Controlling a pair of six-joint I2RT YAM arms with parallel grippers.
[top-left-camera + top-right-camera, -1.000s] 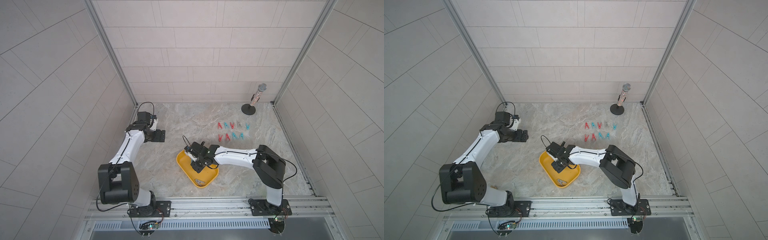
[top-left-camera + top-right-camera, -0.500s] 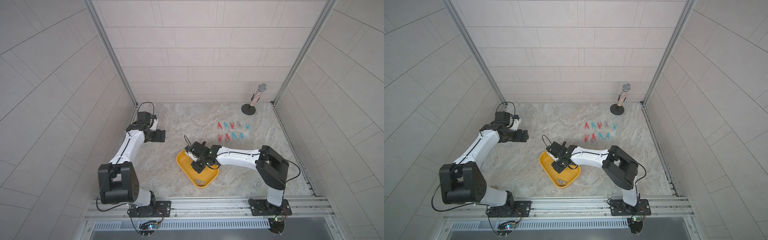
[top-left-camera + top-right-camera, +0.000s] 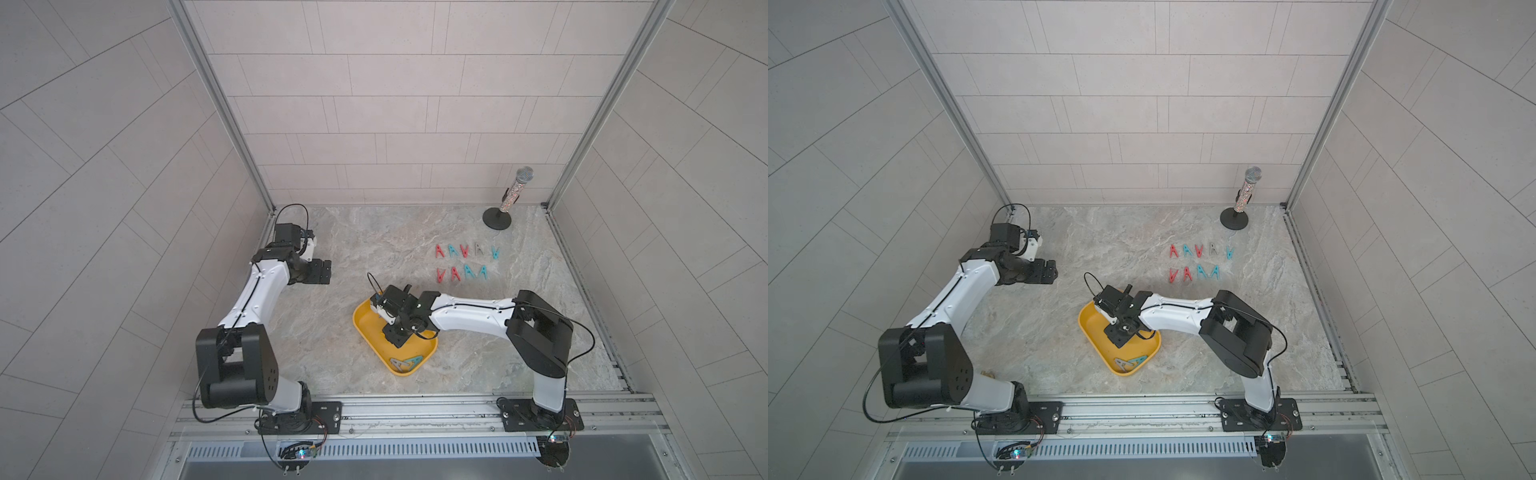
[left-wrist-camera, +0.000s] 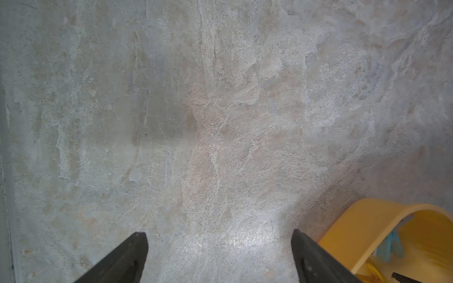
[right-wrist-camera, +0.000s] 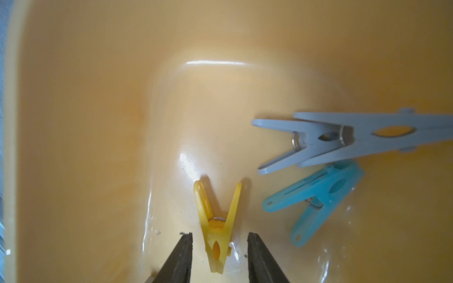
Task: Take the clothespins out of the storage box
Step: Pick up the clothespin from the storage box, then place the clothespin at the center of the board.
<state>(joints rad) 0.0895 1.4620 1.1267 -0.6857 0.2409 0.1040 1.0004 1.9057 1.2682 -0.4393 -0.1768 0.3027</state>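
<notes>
The slick stone worktop (image 3: 332, 249) is the first hazard. The storage box (image 3: 368, 330) sits loose on it, and the left arm (image 3: 266, 286) hangs well apart, its jaws spread wide over bare stone and steadying nothing. The right arm (image 3: 469, 320) reaches into the box, so a downward push or sideways brush from it would likely skate the box away. Nine clothespins (image 3: 469, 272) lie in two rows beyond the box, and at least five lie inside. The grey peg (image 5: 343, 137) rests against the teal peg (image 5: 318, 198) near the target, so a wide sweep could drag both along. The yellow peg (image 5: 215, 235) lies flat on the box floor between the right jaws. These stand partly open on either side of its narrow end, gripping nothing. Closing on that tapered, glossy tip may squirt it out or twist it askew, and its colour blends into the floor.
</notes>
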